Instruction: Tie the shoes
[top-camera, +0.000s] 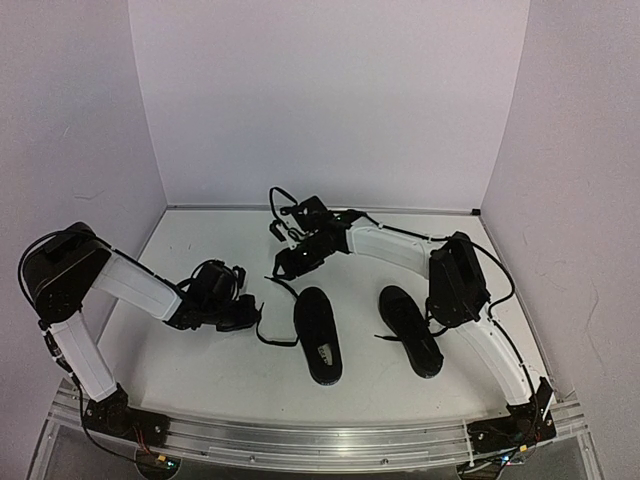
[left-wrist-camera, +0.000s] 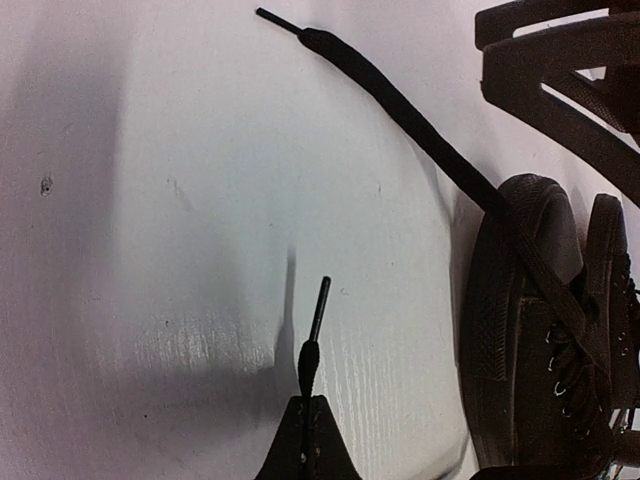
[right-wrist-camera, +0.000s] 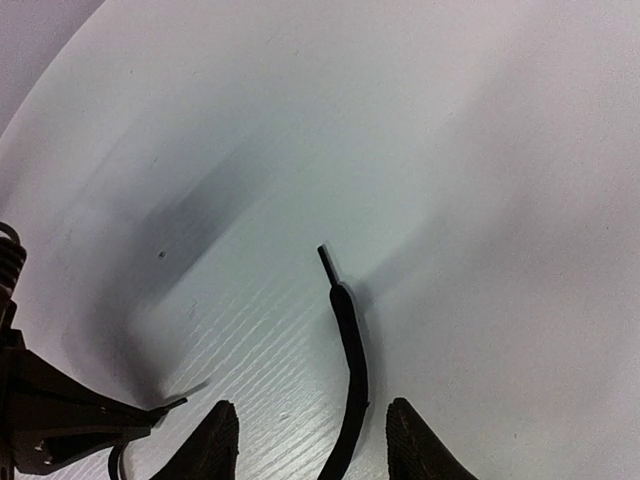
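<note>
Two black shoes lie side by side in the top view, the left shoe (top-camera: 318, 336) with a white insole label and the right shoe (top-camera: 410, 330). My left gripper (top-camera: 248, 316) sits left of the left shoe, shut on one lace end (left-wrist-camera: 310, 355), whose aglet sticks out past the tips (left-wrist-camera: 308, 398). The other lace (left-wrist-camera: 400, 105) runs from that shoe's toe (left-wrist-camera: 525, 300) across the table. My right gripper (top-camera: 283, 266) hovers behind the left shoe. It (right-wrist-camera: 310, 405) stands open astride this lace's end (right-wrist-camera: 350, 370), and neither finger touches the lace.
White walls close in the table (top-camera: 220, 370) at the back and both sides. The left gripper's body (right-wrist-camera: 50, 420) shows at the lower left of the right wrist view. The right gripper's frame (left-wrist-camera: 560, 60) fills the upper right of the left wrist view.
</note>
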